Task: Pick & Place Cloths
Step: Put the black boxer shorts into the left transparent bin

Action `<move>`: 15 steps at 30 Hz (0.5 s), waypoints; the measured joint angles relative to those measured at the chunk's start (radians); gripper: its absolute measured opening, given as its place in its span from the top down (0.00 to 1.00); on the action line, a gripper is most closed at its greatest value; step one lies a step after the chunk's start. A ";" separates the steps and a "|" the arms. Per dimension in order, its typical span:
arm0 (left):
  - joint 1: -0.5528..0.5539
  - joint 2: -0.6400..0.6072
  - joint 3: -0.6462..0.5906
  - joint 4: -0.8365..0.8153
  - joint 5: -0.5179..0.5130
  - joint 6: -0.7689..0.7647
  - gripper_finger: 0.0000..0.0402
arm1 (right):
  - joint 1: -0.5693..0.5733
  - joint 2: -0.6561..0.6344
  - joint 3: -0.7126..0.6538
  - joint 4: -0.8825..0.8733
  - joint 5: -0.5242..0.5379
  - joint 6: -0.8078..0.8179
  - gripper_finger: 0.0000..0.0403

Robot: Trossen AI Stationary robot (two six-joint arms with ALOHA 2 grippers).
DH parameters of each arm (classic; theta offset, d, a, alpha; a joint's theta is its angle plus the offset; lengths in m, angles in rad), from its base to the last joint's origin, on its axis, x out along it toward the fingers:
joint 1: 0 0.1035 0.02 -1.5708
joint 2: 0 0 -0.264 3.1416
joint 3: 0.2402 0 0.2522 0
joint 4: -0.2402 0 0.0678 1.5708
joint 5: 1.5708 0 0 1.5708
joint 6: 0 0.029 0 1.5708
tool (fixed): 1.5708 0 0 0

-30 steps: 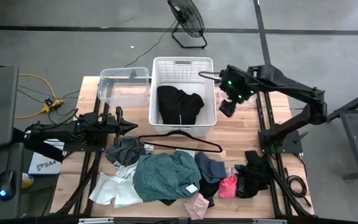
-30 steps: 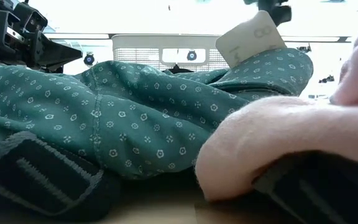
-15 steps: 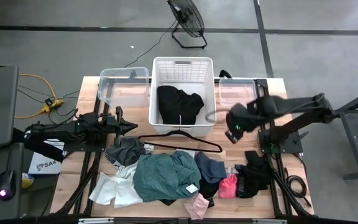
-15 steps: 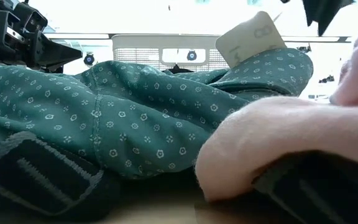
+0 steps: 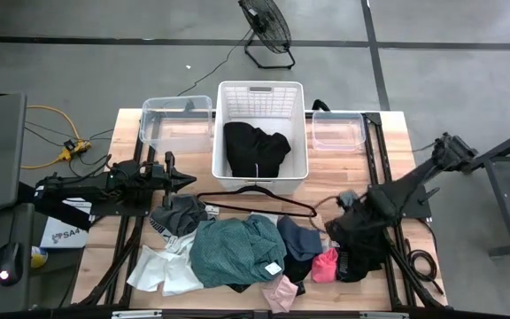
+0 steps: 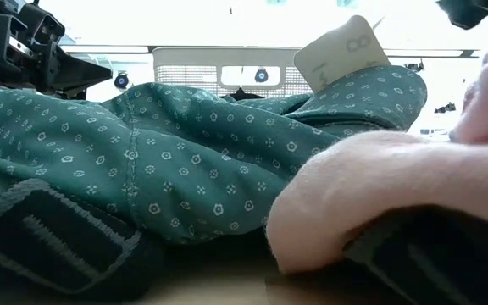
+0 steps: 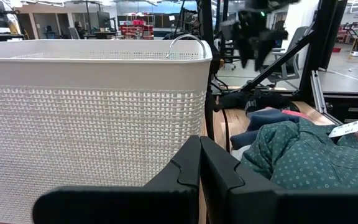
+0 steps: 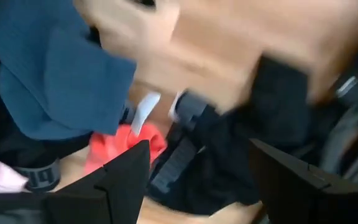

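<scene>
Your right gripper (image 8: pixel 197 180) has dropped from beside the white basket (image 5: pixel 260 93) to just over the black cloth (image 5: pixel 361 248), fingers spread wide; left gripper (image 7: pixel 199 180) stays clenched, empty.

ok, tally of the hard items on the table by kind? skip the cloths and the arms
white laundry basket: 1
clear plastic bins: 2
black wire hanger: 1
Total: 4
</scene>
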 joint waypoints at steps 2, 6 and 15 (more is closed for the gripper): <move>0.000 0.000 0.000 0.000 0.000 0.000 1.00 | 0.048 0.000 -0.052 0.073 -0.012 0.095 0.36; 0.000 0.000 0.000 0.000 0.000 0.000 1.00 | 0.128 0.003 -0.143 0.133 -0.049 0.245 0.36; 0.000 0.000 0.000 0.000 0.000 0.000 1.00 | 0.187 0.015 -0.258 0.130 -0.050 0.323 0.36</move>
